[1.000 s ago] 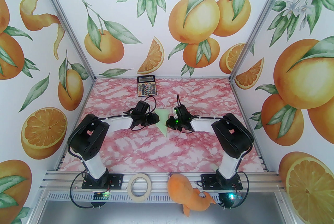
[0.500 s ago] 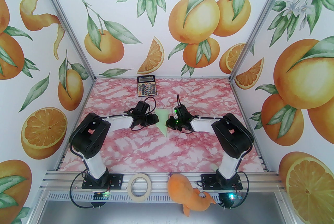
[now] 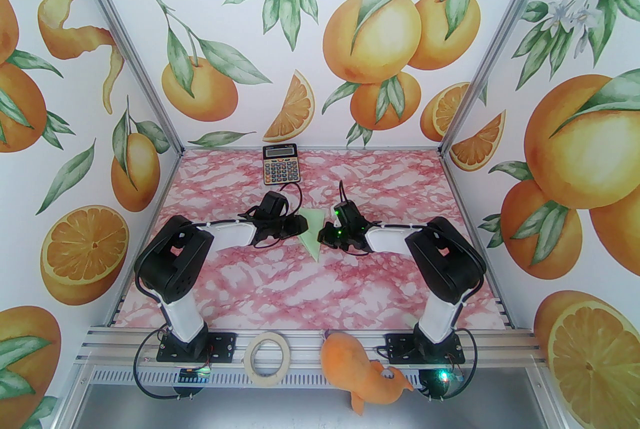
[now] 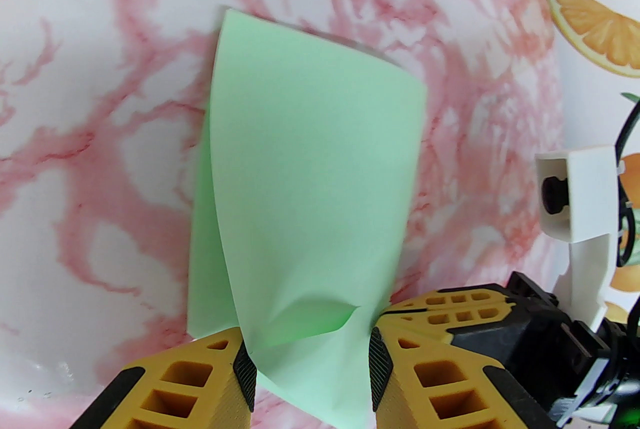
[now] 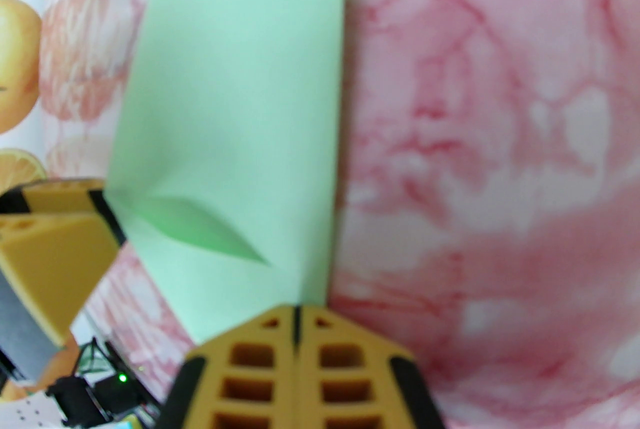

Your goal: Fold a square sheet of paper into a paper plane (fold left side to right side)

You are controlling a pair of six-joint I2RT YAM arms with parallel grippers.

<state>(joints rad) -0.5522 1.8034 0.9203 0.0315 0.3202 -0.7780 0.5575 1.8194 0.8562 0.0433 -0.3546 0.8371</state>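
Observation:
The pale green sheet of paper [image 3: 313, 233] lies mid-table, folded to a narrow shape with its point toward me. In the left wrist view its left flap [image 4: 310, 177] stands raised off the marble and buckles between my yellow fingers [image 4: 220, 377]. My left gripper [image 4: 312, 362] is partly open across that flap, both pads touching it, and sits at the paper's left edge [image 3: 301, 223]. My right gripper [image 5: 296, 312] is shut with nothing between its fingers, its tips on the paper's near edge [image 5: 240, 117]. From above, the right gripper [image 3: 324, 233] is at the paper's right side.
A black-and-orange calculator [image 3: 280, 164] lies at the back of the pink marble table [image 3: 260, 287]. A roll of beige tape [image 3: 268, 358] and an orange plush toy [image 3: 367, 379] rest on the front rail between the arm bases. Patterned walls close in three sides.
My left gripper has crept right and narrowed its jaws, lifting the paper's left flap toward the right. The right arm has not moved.

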